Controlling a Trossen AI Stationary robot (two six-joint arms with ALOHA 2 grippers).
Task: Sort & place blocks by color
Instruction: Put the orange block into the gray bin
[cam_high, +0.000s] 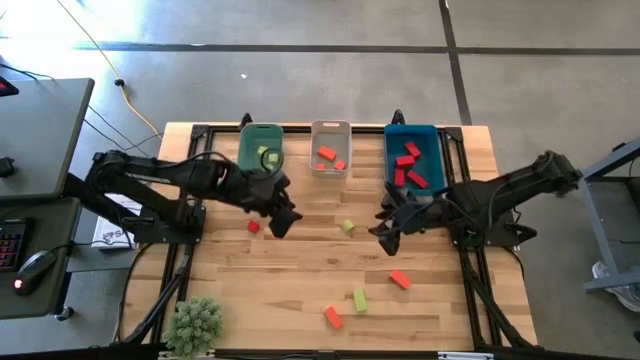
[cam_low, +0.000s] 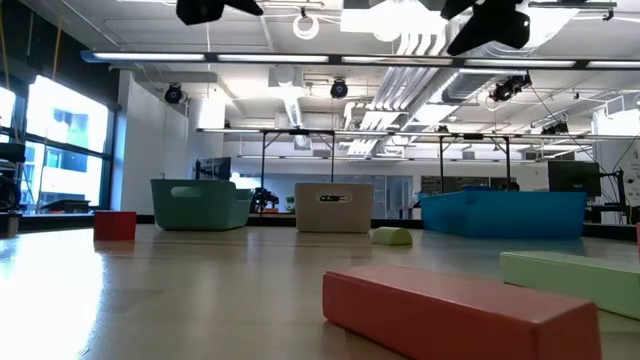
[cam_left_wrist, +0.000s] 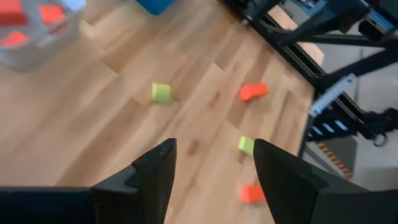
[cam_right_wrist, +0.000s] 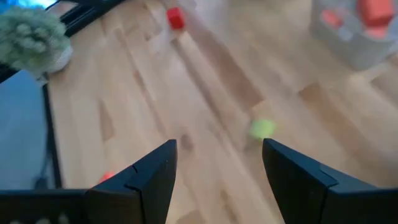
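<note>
Both grippers, left (cam_high: 283, 222) and right (cam_high: 385, 232), hang half open and empty over mid-table. Five loose blocks (cam_high: 347, 227) lie scattered from center toward six o'clock; three bins (cam_high: 330, 128) line twelve o'clock.

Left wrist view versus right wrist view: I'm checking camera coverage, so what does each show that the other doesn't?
Only the left wrist view shows a second yellow-green block and a blue bin corner. Only the right wrist view shows the deep red cube and potted plant. Both show the white bin, the central yellow-green block and empty open fingers.
</note>
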